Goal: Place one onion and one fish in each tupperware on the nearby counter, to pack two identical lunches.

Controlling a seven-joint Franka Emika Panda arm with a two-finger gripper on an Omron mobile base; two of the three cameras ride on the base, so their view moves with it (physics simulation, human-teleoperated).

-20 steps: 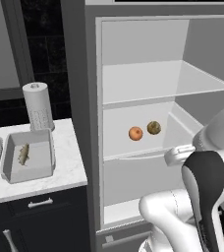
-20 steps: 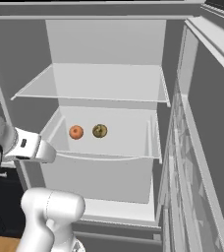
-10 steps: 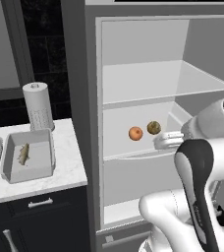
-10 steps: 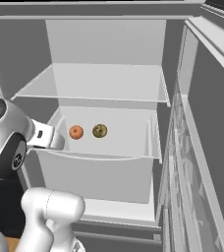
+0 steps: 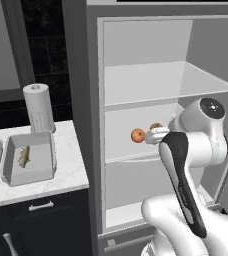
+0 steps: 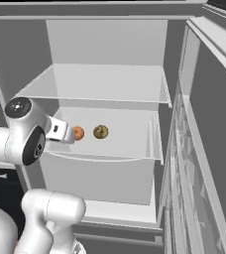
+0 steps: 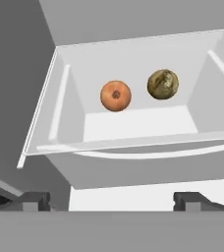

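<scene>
Onions sitting side by side at the back of a smooth translucent fridge shelf (image 7: 133, 123): bright orange onion (image 7: 116, 95), round and glossy; dull olive-tan onion (image 7: 162, 84), rougher and mottled. Nearer, gripper (image 7: 111, 201) spread wide, empty, just short of the shelf front. Off to the left, veined white marble counter (image 5: 68, 170) carrying a shallow pale-grey tupperware (image 5: 31, 160) with a slender fish (image 5: 24, 156) inside; ribbed paper towel roll (image 5: 38, 107) upright behind.

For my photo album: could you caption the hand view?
Open gripper faces a clear fridge shelf holding a bright orange round onion beside a dull olive-tan one.
</scene>
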